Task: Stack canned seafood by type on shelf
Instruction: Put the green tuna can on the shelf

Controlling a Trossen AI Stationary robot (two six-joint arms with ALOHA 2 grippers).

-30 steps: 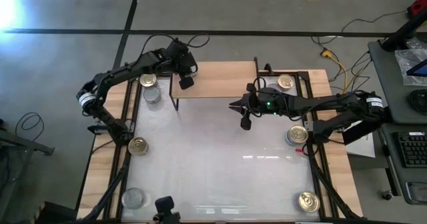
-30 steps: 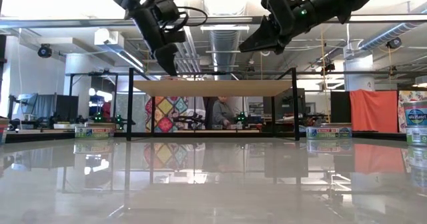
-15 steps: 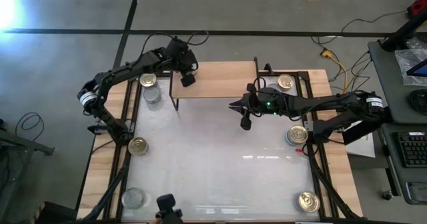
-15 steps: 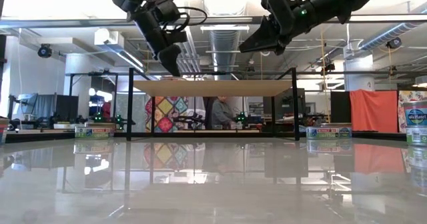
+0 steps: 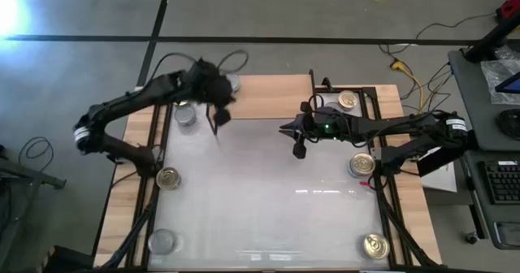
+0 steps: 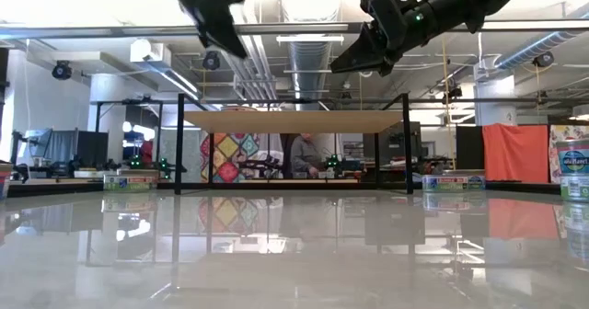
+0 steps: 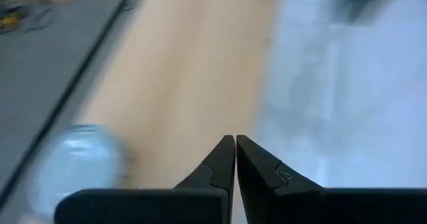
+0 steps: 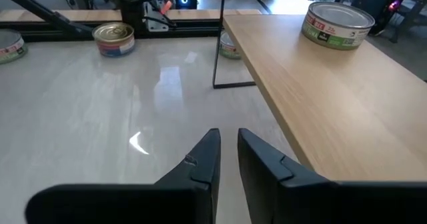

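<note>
The shelf stands at the table's far middle. One silver-topped can with a green label rests on its base at the shelf's far left corner. My left gripper is shut and empty. It hangs blurred above the table, just off the shelf's left front leg, high in the low view. My right gripper hovers in front of the shelf's near edge, pointing toward the table's left. Its fingers are all but closed, with nothing between them.
Loose cans ring the white table: a silver one left of the shelf, a gold one and a silver one on the left side, and gold ones on the right. The table's middle holds nothing.
My left gripper has drawn back fast from over the shelf's far left corner toward the table's near left and has risen, still shut. The silver can it stood over now shows on the shelf.
</note>
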